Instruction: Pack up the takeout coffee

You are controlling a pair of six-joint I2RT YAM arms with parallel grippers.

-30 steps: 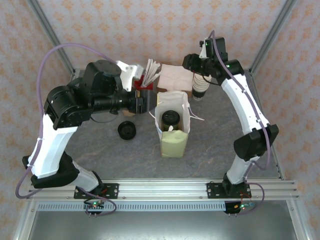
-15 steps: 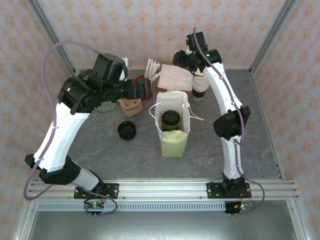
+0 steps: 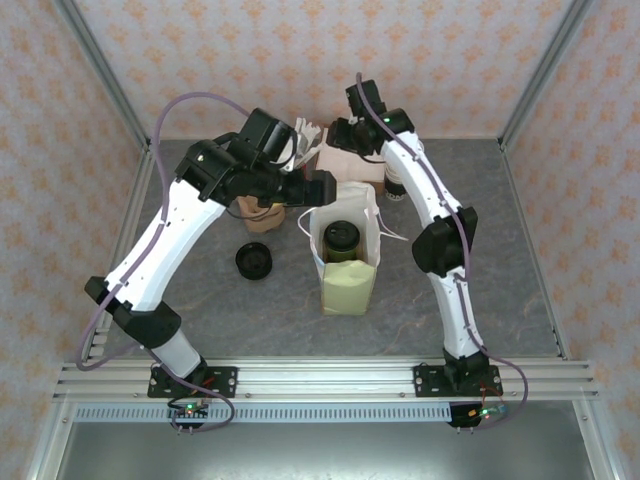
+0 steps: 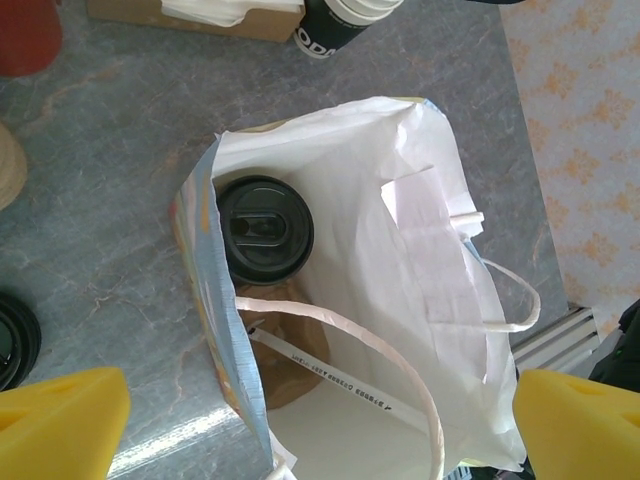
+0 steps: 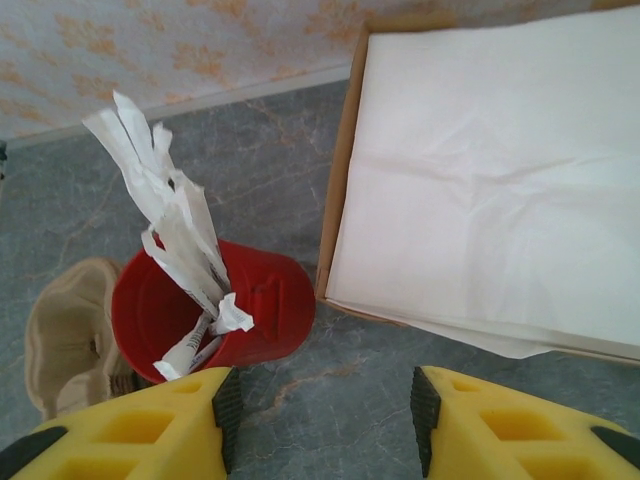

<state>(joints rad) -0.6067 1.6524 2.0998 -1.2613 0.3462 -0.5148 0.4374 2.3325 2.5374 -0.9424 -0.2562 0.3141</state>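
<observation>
The takeout coffee point(image 3: 341, 237) stands inside the open white paper bag point(image 3: 350, 285) at mid-table; its round black lid point(image 4: 265, 225) sits against the bag's left wall, and the cup's green body shows below the lid. A wrapped straw point(image 4: 335, 378) lies across the bag's inside beside it. My left gripper point(image 3: 322, 188) hangs above the bag's mouth, its yellow fingers point(image 4: 60, 425) wide open and empty. My right gripper point(image 3: 335, 135) is at the back, open and empty over bare table point(image 5: 320, 430), between a red cup point(image 5: 250, 305) and a napkin box point(image 5: 490, 180).
A loose black lid point(image 3: 254, 261) lies left of the bag. Wrapped straws point(image 5: 165, 200) stand in the red cup, with a brown paper holder point(image 3: 258, 212) to its left. A stack of cups point(image 3: 398, 180) stands right of the napkin box. The bag's handles point(image 4: 505, 300) hang loose.
The left gripper has opened wide and come down, over the bag's mouth. The right arm has moved left from the cup stack to the red cup and napkin box.
</observation>
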